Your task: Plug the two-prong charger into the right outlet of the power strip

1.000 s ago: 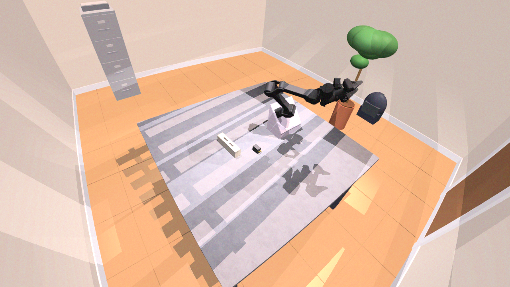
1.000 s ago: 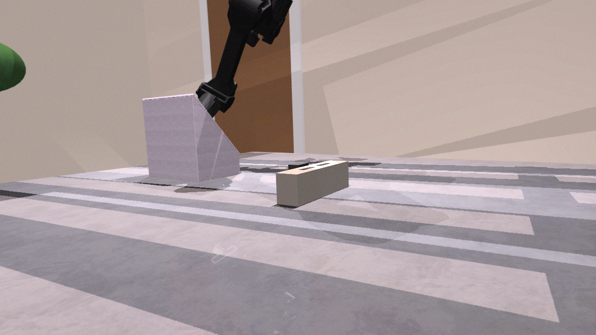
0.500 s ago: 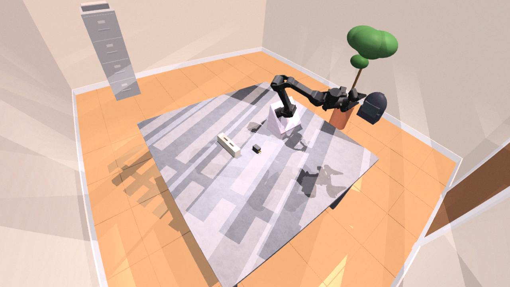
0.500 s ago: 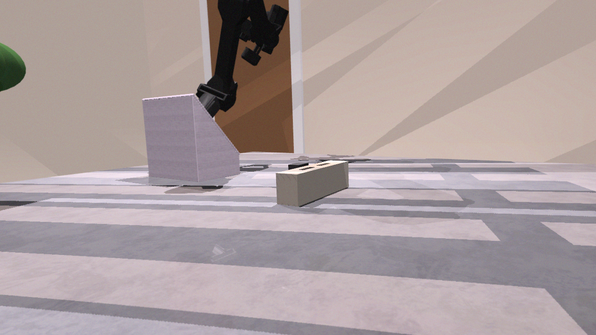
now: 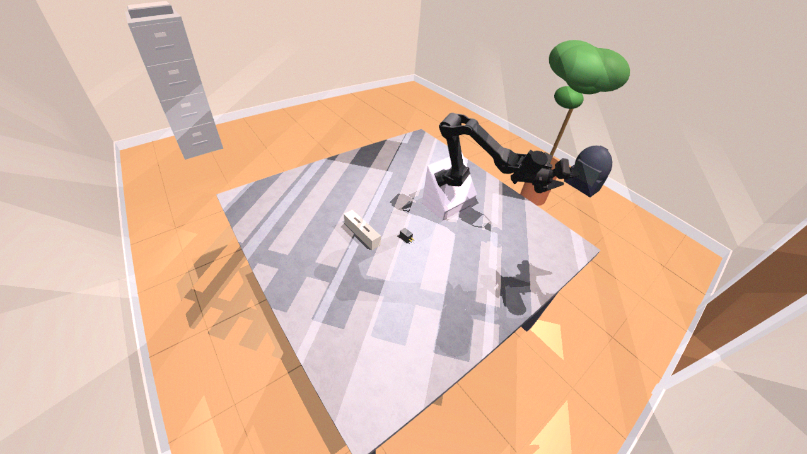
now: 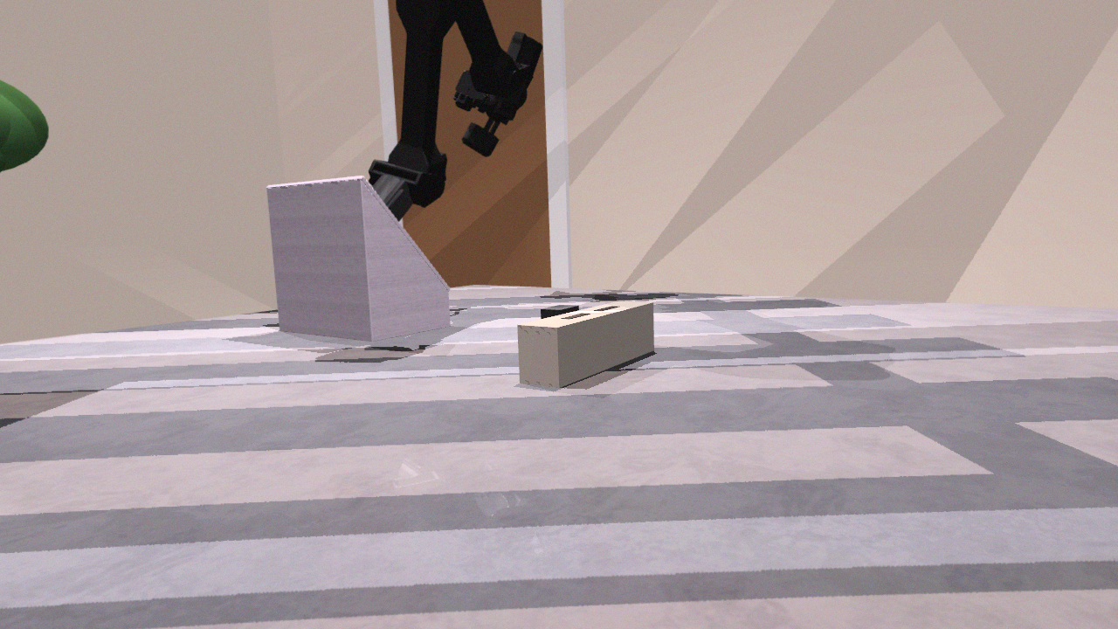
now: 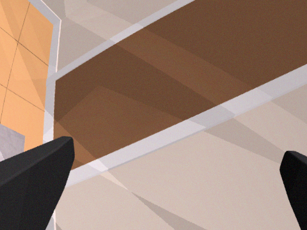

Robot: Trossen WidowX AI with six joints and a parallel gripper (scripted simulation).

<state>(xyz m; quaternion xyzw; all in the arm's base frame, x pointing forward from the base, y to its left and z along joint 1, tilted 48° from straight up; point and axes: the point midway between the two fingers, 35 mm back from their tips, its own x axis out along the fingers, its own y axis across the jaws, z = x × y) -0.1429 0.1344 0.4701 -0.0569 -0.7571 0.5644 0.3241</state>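
Observation:
The black charger (image 5: pixel 405 232) (image 6: pixel 559 312) lies on the table (image 5: pixel 389 361), with its yellow prongs pointing to the lower right in the top view. The cream power strip (image 5: pixel 360 232) (image 6: pixel 605 342) lies beside it, to the left in that view, with two dark outlets along its top. No plug is seen in either outlet. My gripper (image 5: pixel 560 177) (image 7: pixel 181 155) is open and empty. It is raised, far from the charger and the strip, on the other side of the arm's base. The wrist view shows neither of them. In the exterior view the strip partly hides the charger.
The arm's pale wedge-shaped base (image 5: pixel 435 192) (image 6: pixel 320 258) stands on the table near the charger. A potted plant (image 5: pixel 586 67) and a dark backpack (image 5: pixel 589 169) are beyond the table edge. A grey filing cabinet (image 5: pixel 174 84) stands at the far left. The brown door (image 7: pixel 144 86) fills much of the wrist view.

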